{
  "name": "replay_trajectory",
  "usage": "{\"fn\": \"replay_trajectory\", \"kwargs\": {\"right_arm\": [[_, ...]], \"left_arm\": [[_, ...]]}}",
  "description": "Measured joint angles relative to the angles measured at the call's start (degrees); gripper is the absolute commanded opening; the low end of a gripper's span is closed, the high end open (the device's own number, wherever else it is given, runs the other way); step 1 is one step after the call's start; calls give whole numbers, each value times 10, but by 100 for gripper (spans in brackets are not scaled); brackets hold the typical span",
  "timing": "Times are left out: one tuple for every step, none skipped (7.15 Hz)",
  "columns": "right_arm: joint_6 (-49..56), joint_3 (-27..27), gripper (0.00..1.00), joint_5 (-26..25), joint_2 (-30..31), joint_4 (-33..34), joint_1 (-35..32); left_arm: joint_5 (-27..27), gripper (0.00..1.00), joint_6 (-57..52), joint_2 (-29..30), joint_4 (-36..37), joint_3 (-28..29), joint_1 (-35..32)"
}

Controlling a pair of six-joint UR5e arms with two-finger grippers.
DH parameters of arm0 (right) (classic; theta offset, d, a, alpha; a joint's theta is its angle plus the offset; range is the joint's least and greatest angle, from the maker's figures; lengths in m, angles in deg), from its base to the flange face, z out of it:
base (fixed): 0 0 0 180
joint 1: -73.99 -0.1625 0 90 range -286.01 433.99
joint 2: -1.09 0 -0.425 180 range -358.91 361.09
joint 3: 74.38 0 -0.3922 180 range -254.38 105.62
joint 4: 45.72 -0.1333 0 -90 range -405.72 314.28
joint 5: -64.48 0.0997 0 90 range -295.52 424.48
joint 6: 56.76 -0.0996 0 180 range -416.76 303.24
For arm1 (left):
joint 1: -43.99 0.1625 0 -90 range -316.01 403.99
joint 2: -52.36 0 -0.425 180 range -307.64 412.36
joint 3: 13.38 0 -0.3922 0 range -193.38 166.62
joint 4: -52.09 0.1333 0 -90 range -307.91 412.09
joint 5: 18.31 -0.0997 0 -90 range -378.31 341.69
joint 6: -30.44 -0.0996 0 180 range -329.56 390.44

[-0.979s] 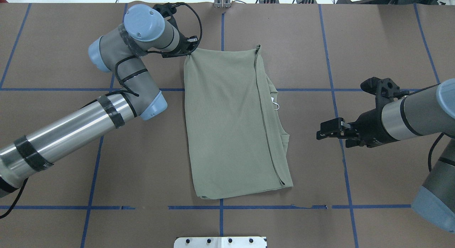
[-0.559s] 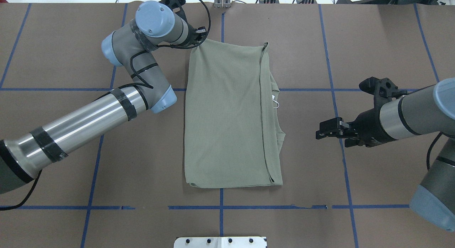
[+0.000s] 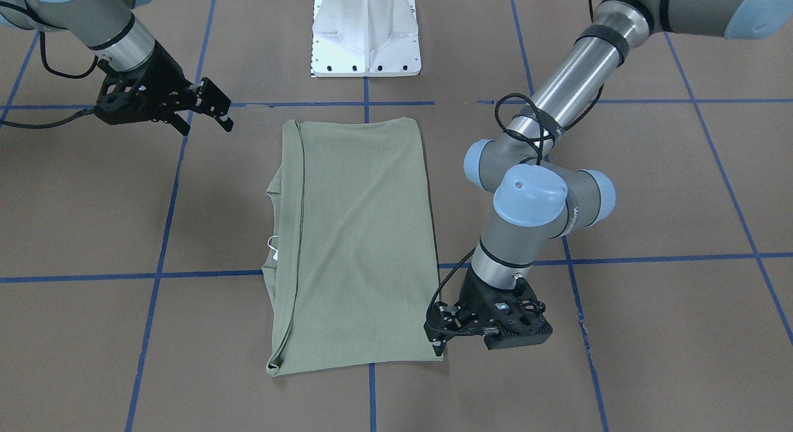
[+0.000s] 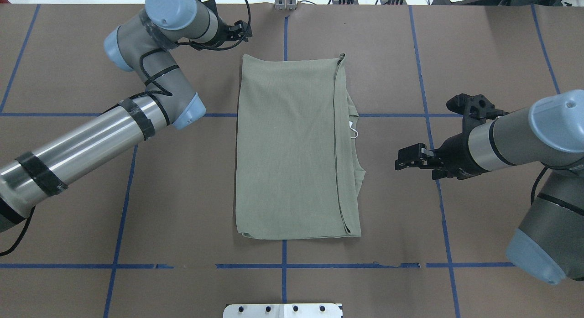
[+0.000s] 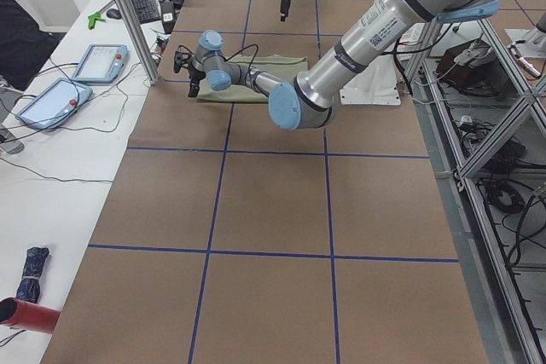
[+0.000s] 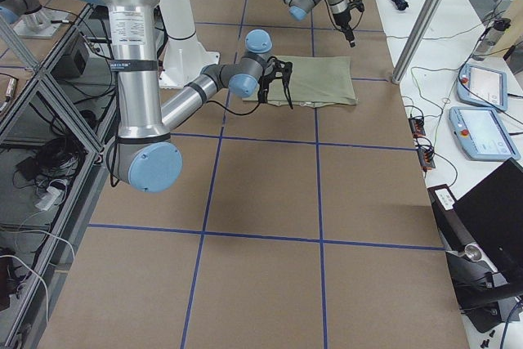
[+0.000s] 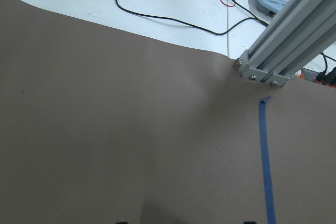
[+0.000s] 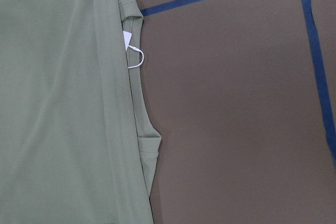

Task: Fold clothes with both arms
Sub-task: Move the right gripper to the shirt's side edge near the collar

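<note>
The sage-green knit shirt (image 4: 292, 144) lies folded lengthwise on the brown table (image 4: 479, 49). The left gripper (image 4: 242, 30) hovers off the shirt's far corner, parted and empty. The right gripper (image 4: 402, 157) hangs beside its neckline, likewise parted and empty.

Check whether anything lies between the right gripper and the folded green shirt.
Nothing visible does. Only bare brown table covering separates the black right gripper from the sage-green knit shirt, on the side where its white hang tag pokes out.
</note>
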Motion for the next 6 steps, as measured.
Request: {"fn": "replay_trajectory", "kwargs": {"right_arm": [[14, -26, 100, -11, -43, 31, 0], [39, -59, 100, -26, -108, 90, 1], [68, -98, 100, -41, -167, 141, 1], [102, -135, 100, -54, -204, 166, 1], [138, -171, 100, -65, -227, 176, 1], [163, -208, 100, -74, -248, 178, 1]], "left_arm": [[20, 100, -6, -44, 15, -66, -5], [35, 100, -8, -94, 42, -154, -9], [45, 100, -9, -136, 78, -241, -11], [49, 100, -10, -166, 105, -312, -12], [51, 100, -9, -184, 120, -362, -10], [51, 100, -6, -192, 126, -391, -8]]}}
